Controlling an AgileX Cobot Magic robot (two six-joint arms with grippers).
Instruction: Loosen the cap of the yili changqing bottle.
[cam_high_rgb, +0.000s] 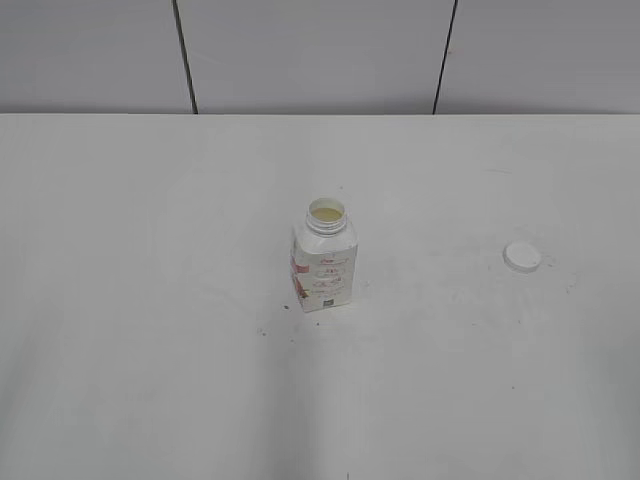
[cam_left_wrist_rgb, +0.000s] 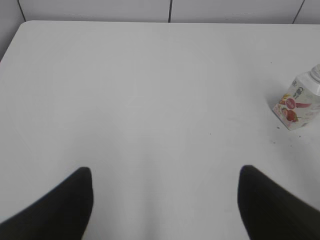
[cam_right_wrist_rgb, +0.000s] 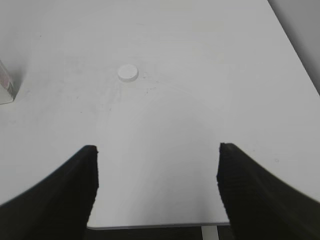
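Note:
The yili changqing bottle stands upright in the middle of the white table with its neck open and pale liquid showing inside. It also shows at the right edge of the left wrist view and as a sliver at the left edge of the right wrist view. The white cap lies flat on the table to the bottle's right, apart from it, and shows in the right wrist view. My left gripper is open and empty. My right gripper is open and empty above the table's front edge. Neither gripper shows in the exterior view.
The white table ends at a grey panelled wall at the back. Its front edge lies just under my right gripper. A few dark specks lie on the table near the bottle's base.

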